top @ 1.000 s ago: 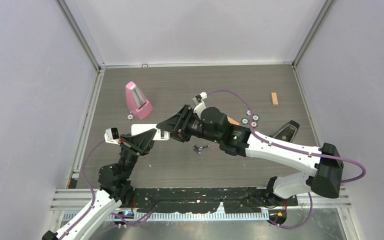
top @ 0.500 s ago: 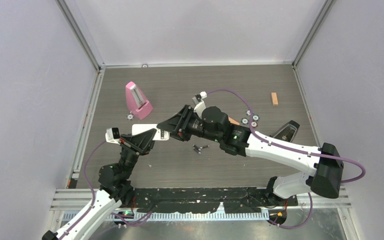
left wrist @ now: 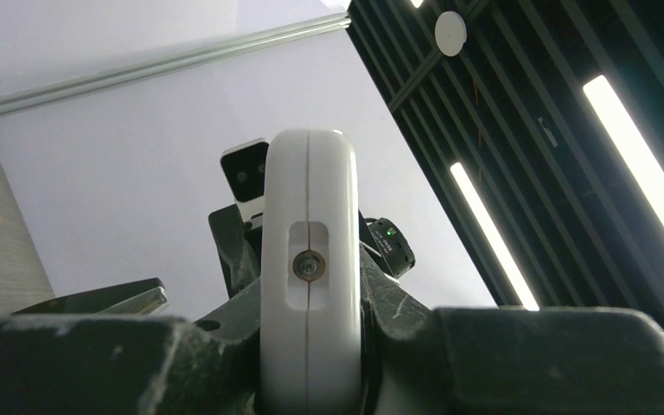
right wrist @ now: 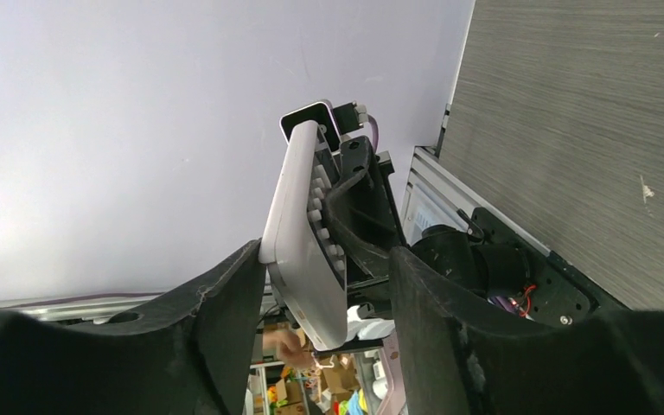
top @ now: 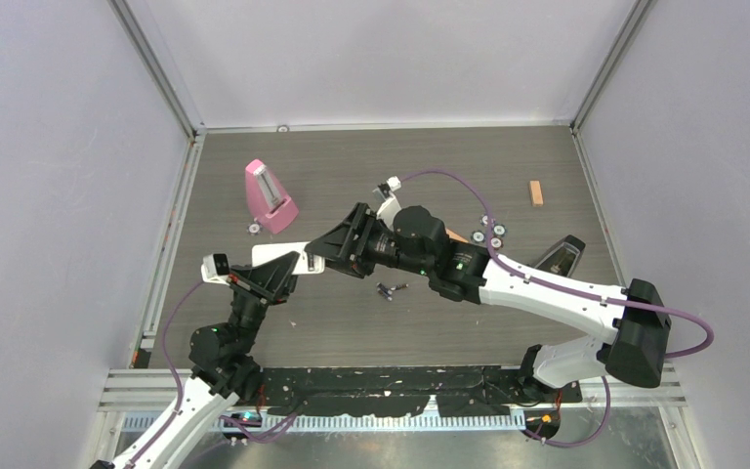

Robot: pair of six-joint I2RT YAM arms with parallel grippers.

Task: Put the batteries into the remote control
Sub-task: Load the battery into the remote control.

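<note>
A dark grey wood-grain table [top: 371,332] fills the floor of a white-walled enclosure [top: 381,59], and a pink metronome [top: 270,195] stands upright on its left part. The remote control [top: 275,251] is off the table, just to the near side of the pink metronome and held up between my two arms.

My left gripper [top: 288,266] is clamped on it. In the left wrist view the remote stands end-on, with a black finger pressed against each flat face and a small round screw-like fitting in a recess on its end cap.

My right gripper [top: 320,256] sits at the remote's other end with its fingers spread to either side. In the right wrist view one finger [right wrist: 225,303] lies at the plain back, while the other [right wrist: 428,294] stands off from the row of small grey buttons with a gap between.

The batteries [top: 389,289] lie on the table, to the right of the pink metronome and nearer the arm bases, under my right forearm.

Farther right of the metronome lie a few coin-like discs [top: 494,235]. Beyond them is an orange block [top: 536,192], with a dark wedge-shaped object [top: 559,256] nearer the bases. One more small disc [top: 253,228] lies at the metronome's foot.
</note>
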